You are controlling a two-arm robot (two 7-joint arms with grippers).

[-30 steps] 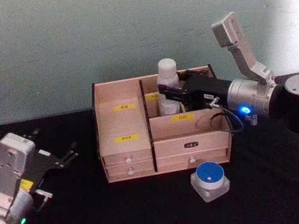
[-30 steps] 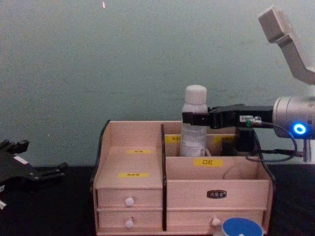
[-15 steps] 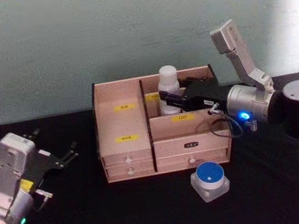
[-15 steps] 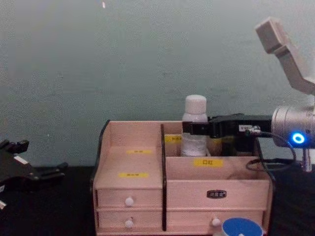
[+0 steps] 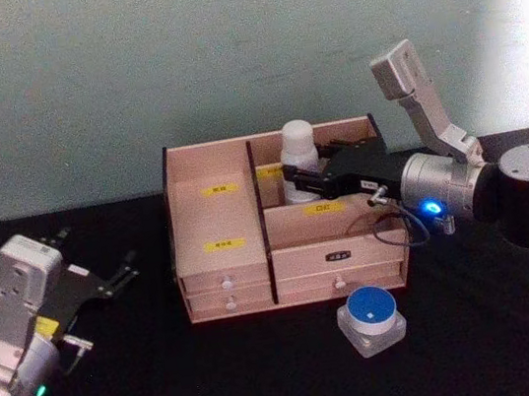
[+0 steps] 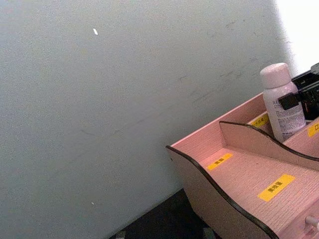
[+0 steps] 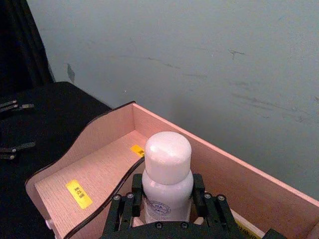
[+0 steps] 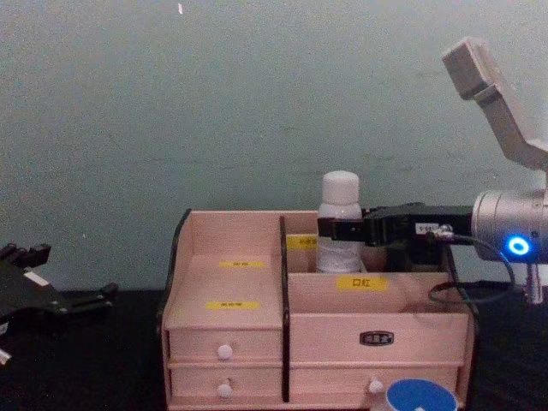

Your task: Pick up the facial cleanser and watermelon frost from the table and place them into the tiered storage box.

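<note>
- Sitting nearest on the black table (image 5: 223, 388), the blue-lidded jar (image 5: 370, 319) stands just before the tiered storage box (image 5: 223, 264).
- Left gripper (image 5: 98, 249) rests low at the table's left, fingers spread wide, well apart from the box.
- Right gripper (image 5: 303, 178) clamps the white bottle (image 5: 297, 143) upright, its lower part inside the box's rear right compartment, beside the centre divider.

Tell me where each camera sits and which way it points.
Head: high up, looking down at the tiered storage box; both arms show, left gripper open, right gripper clamping the white-capped bottle.
Chest: low, looking level at the box's front; right gripper enters from the right.
Left wrist: left of the box, facing the wall.
Right wrist: behind its own fingers, looking along them at the bottle.
Shared: head and chest both show the blue-lidded jar.
</note>
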